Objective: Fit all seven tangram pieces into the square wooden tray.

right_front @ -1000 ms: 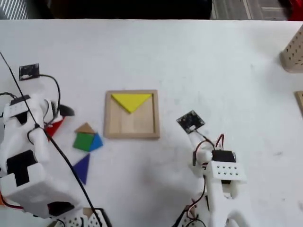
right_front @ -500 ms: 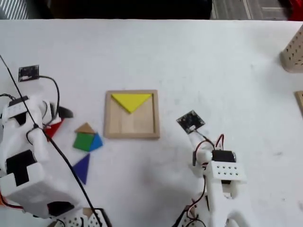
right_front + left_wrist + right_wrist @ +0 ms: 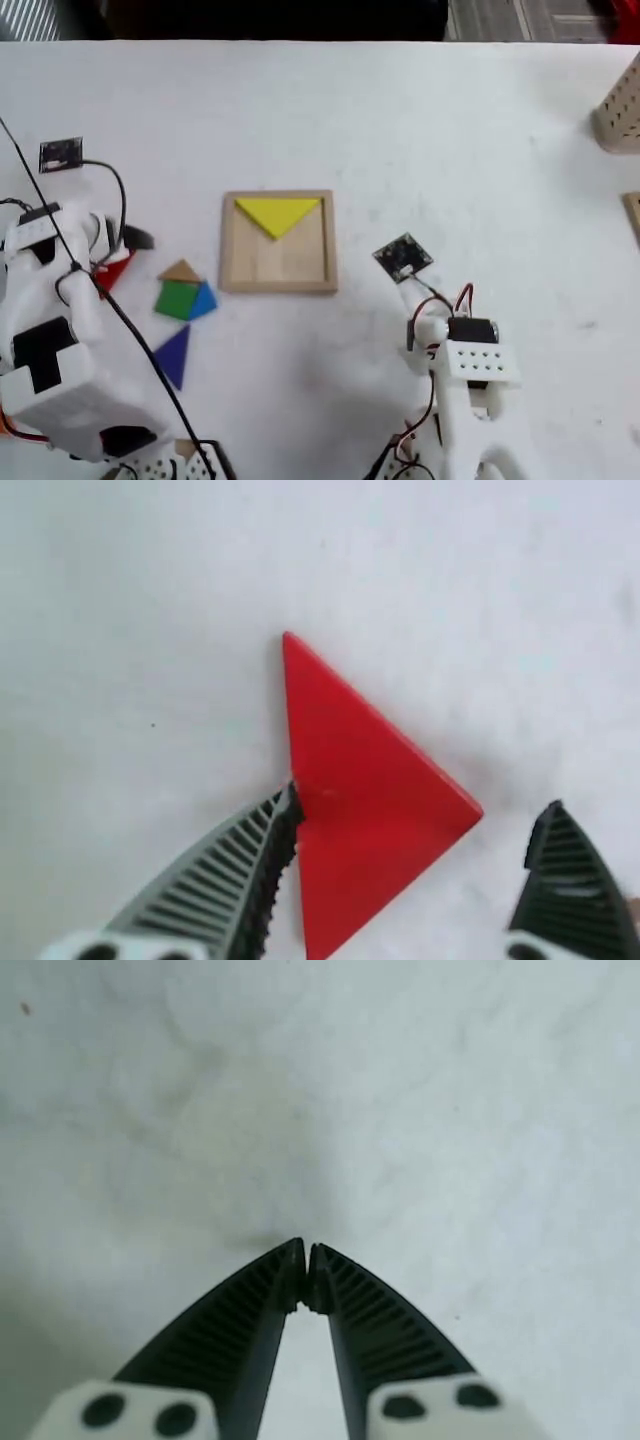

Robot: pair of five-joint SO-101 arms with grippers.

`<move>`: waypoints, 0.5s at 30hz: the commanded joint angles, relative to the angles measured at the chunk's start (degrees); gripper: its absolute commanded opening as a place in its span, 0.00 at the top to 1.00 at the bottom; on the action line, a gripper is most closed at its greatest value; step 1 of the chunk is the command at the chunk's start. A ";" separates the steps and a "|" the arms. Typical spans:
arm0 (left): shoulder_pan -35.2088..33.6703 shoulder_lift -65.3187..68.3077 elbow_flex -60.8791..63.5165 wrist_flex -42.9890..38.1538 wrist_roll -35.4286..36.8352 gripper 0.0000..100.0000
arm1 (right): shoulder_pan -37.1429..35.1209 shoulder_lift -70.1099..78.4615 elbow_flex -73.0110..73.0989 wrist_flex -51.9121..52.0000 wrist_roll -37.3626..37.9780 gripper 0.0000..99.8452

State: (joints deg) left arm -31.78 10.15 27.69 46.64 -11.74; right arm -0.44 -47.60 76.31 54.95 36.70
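Overhead view of a white table (image 3: 450,130) with two small robot arms at its near edge. A square wooden tray (image 3: 300,272) lies in the middle. It holds a yellow triangle (image 3: 277,214), long side against the far wall and point toward the tray's centre, which leaves the rest of the floor free for other pieces.

Just left of the tray, loose pieces lie close together: a tan triangle (image 3: 180,270), a green square (image 3: 176,299) touching a small blue triangle (image 3: 205,300), and, nearer, a darker blue triangle (image 3: 175,355). Farther left, the red triangle (image 3: 115,270) lies flat on the table.

The left gripper (image 3: 422,815) is spread wide around the red triangle. Its grey finger (image 3: 250,870) touches one edge and its black finger (image 3: 560,870) stands just off the opposite corner, so the piece looks bracketed for a pinch but is not yet held.

The right gripper (image 3: 305,1260) is clenched on nothing, tips together above bare table. Its arm sits right of the tray and nearer, likely parked out of the way while the left arm works
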 commanded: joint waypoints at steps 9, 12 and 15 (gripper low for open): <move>0.04 1.89 -3.78 2.29 -6.15 0.71 | -0.57 -0.31 -0.26 0.40 0.70 0.98; -0.66 -3.56 -4.48 4.84 -6.07 0.68 | -0.57 -0.31 -0.26 0.40 0.70 0.98; -0.48 -9.54 -4.48 8.09 -5.10 0.66 | -0.57 -0.31 -0.26 0.40 0.70 0.98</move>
State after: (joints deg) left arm -31.87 9.45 25.49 51.30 -17.54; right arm -0.44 -47.60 76.31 54.95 36.70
